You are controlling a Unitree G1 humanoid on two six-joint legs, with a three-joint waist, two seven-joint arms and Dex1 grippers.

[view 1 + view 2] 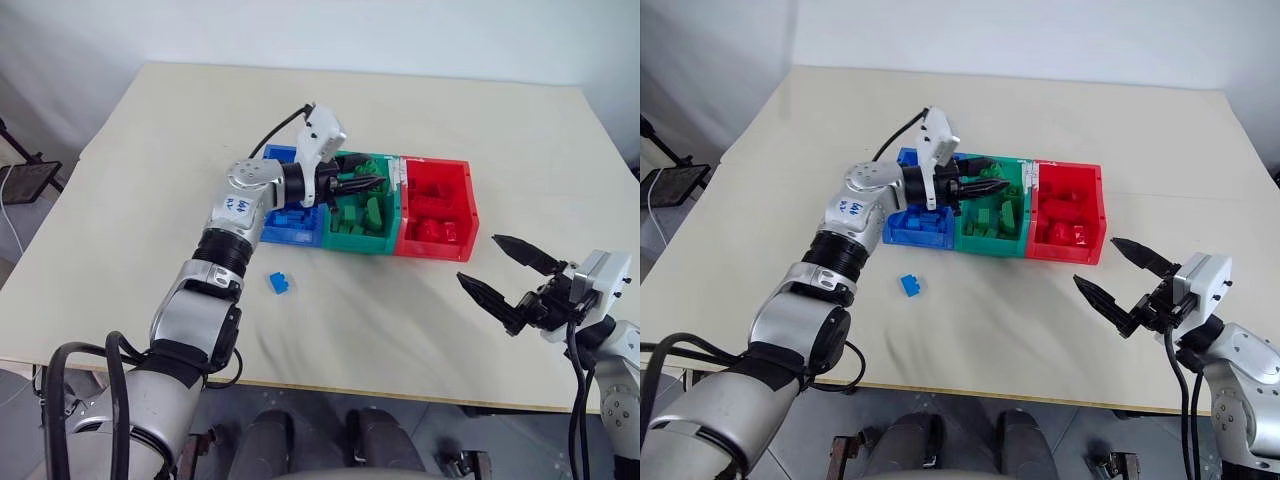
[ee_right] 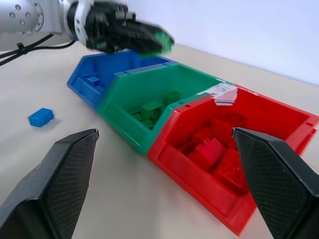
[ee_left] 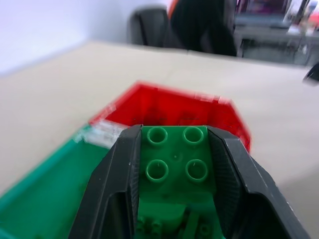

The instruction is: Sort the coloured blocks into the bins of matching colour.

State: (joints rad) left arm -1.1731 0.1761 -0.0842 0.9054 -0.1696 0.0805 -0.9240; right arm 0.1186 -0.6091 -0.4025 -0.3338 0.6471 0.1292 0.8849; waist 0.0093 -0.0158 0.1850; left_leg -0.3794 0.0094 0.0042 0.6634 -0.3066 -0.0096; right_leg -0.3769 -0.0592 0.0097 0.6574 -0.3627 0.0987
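The left gripper (image 1: 372, 183) is clenching a small green studded plastic brick (image 3: 175, 162) between its two black fingers, holding it level above the green open-top plastic bin (image 1: 392, 237), the middle of three joined boxes. More green pieces are lying inside that bin. The blue bin (image 1: 305, 236) is sitting on one side, the red bin (image 1: 468, 195) on the other. A loose blue studded brick (image 1: 278, 283) is lying on the cream table (image 1: 480, 120) just in front of the blue bin. The right gripper (image 1: 500, 270) is hovering with fingers spread wide, empty, well apart from the bins.
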